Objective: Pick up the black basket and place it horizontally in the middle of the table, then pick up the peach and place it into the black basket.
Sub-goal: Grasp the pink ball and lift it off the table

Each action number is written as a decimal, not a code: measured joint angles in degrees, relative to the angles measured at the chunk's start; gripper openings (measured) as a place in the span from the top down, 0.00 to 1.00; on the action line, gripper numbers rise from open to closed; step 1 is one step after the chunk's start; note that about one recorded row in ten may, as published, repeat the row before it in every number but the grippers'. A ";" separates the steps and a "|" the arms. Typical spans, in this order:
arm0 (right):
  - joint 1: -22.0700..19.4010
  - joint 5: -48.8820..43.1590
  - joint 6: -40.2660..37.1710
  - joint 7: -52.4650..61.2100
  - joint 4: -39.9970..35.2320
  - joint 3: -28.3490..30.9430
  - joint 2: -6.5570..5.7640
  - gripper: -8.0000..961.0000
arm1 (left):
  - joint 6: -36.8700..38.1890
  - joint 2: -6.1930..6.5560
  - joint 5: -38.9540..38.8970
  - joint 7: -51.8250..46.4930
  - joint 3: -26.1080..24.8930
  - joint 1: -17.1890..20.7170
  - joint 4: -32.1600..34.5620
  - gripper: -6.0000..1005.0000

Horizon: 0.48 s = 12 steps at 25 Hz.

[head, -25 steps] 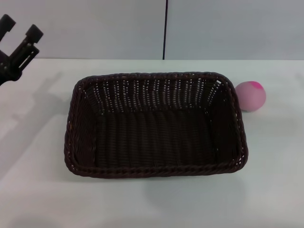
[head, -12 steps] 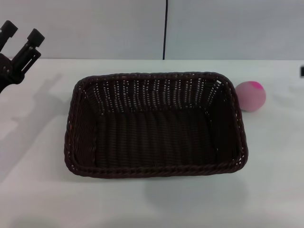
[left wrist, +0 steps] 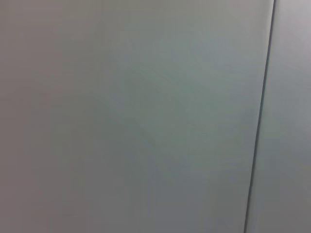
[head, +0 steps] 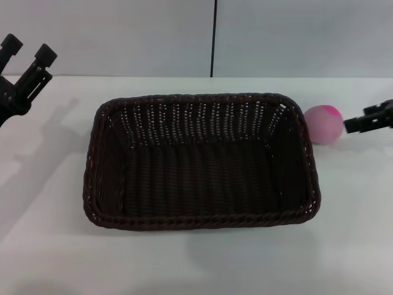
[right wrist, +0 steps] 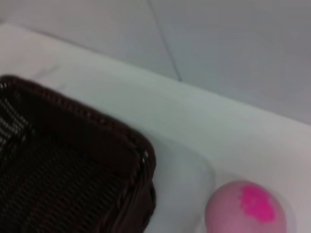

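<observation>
A: Item one, black basket [head: 201,161]. Location?

B: Centre of the white worktop [head: 55,246], long side running across, base flat. Reads as already set down in the horizontal pose the task wants; nothing gripping it.

A: Description?

B: Large, rectangular, rounded corners. Dark brown-black wicker, braided rim, sloping openwork sides. Empty inside.

A: Item two, peach [head: 323,123]?

B: On the worktop just beside the basket's far right corner, outside the rim, looking close to touching it. Small, round, pale pink, bright magenta patch on top. Same layout in the right wrist view: peach [right wrist: 245,208] next to the basket corner [right wrist: 73,160]. Not yet in the basket.

A: Right gripper [head: 350,125]?

B: Low at the right edge, tip pointed at the peach, just beside it, not touching. Likely lined up for the pick. Open or closed: open.

A: Left gripper [head: 27,49]?

B: Raised at the far left, well apart from the basket, fingers spread, holding nothing. Judged idle, kept clear of the working side. Its wrist view: plain wall only.
</observation>
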 joint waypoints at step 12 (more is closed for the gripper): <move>2.09 -3.25 8.15 1.26 3.28 -3.26 2.53 0.25 | 0.15 0.05 0.00 -0.15 0.00 -0.25 -0.60 0.20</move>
